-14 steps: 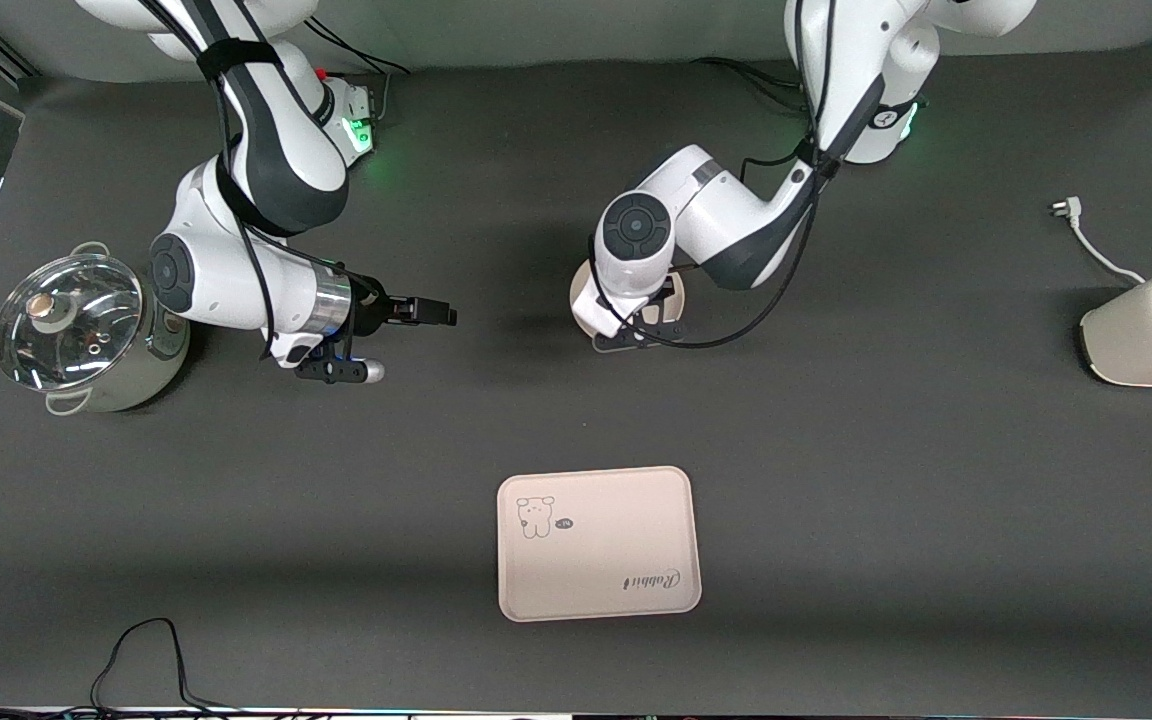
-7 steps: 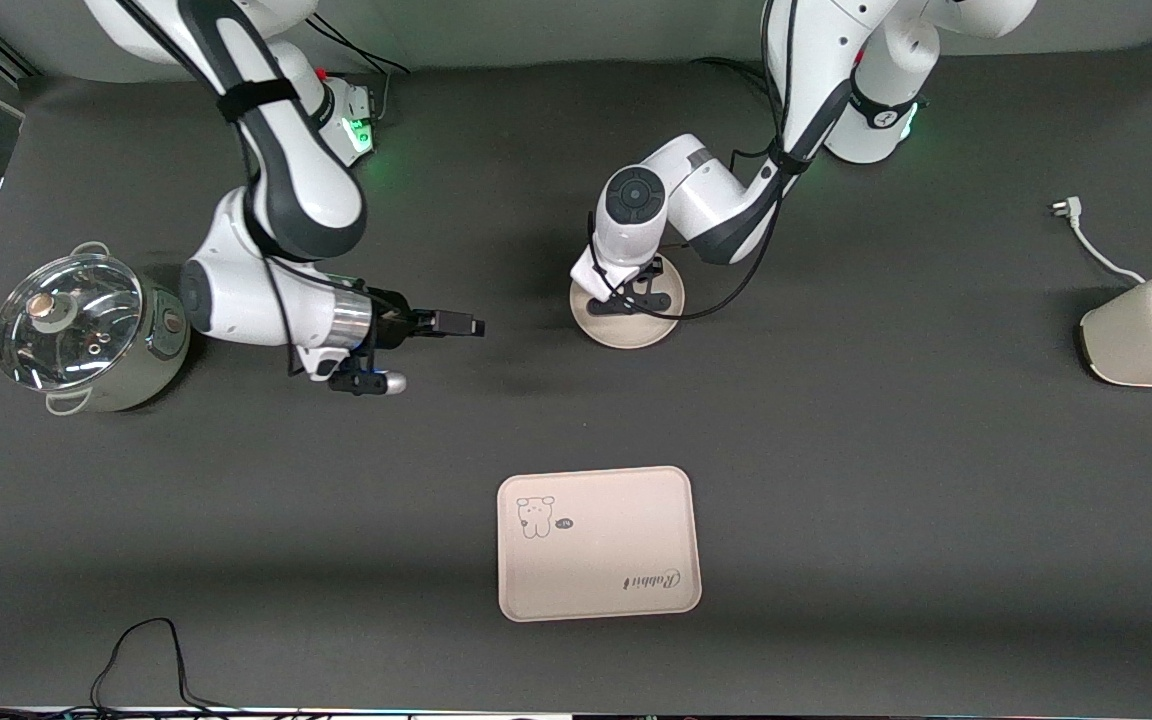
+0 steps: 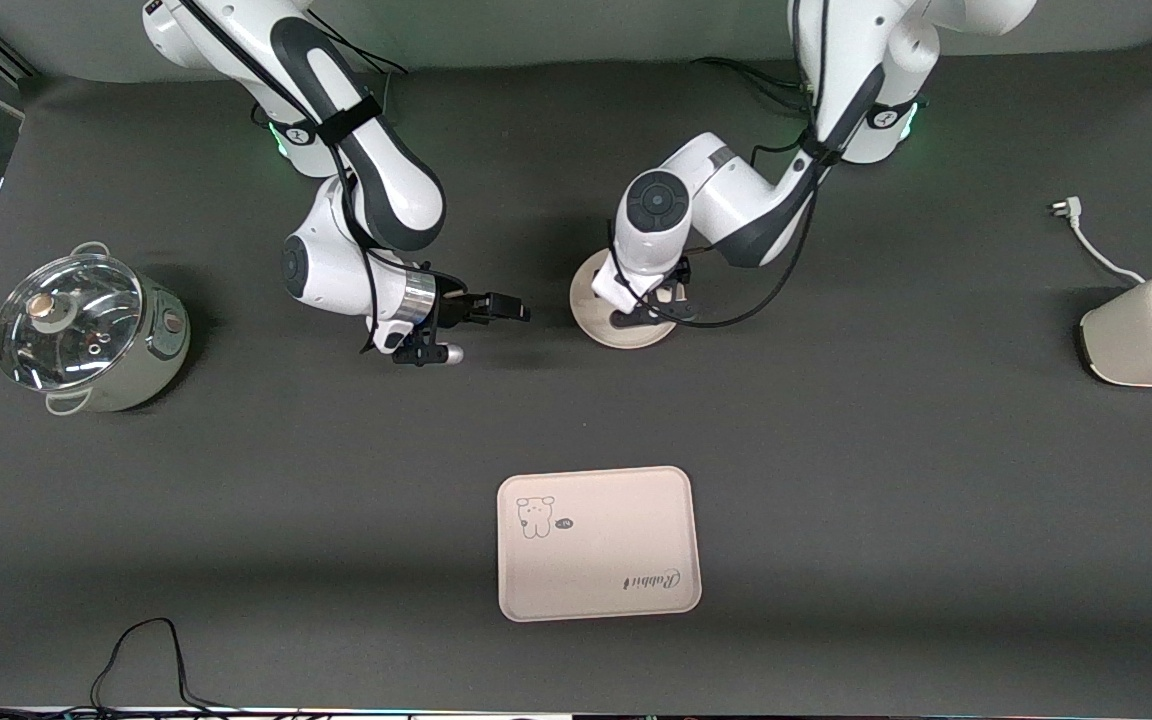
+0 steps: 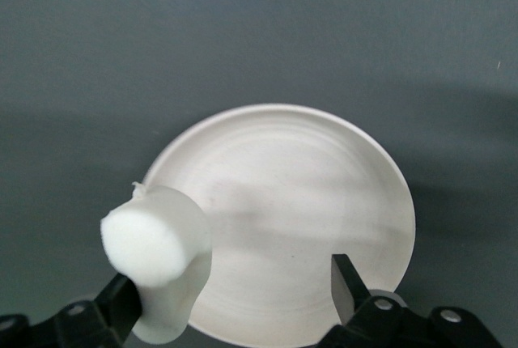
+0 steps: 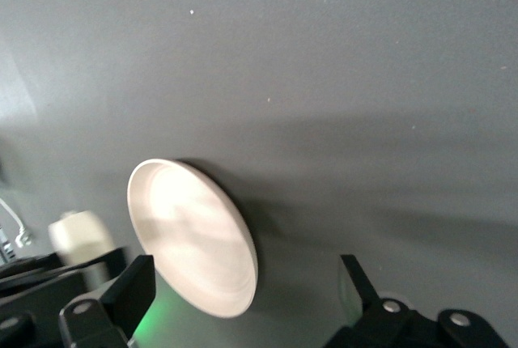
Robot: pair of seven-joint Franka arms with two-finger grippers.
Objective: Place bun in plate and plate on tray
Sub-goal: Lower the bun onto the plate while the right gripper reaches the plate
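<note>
Over the plate (image 3: 604, 322) hangs the left gripper (image 3: 658, 308), fingers apart; bun (image 4: 158, 255) clings to one finger (image 4: 121, 306), other finger clear of it, above the plate's rim. Plate sits on the table under the left arm's end, farther from the front camera than the tray (image 3: 598, 543), well apart from it. Right gripper (image 3: 496, 307) hovers over bare table beside the plate, toward the right arm's end, fingers spread, holding nothing. Pot (image 3: 86, 330) and toaster (image 3: 1151, 330) sit at the table's ends.
</note>
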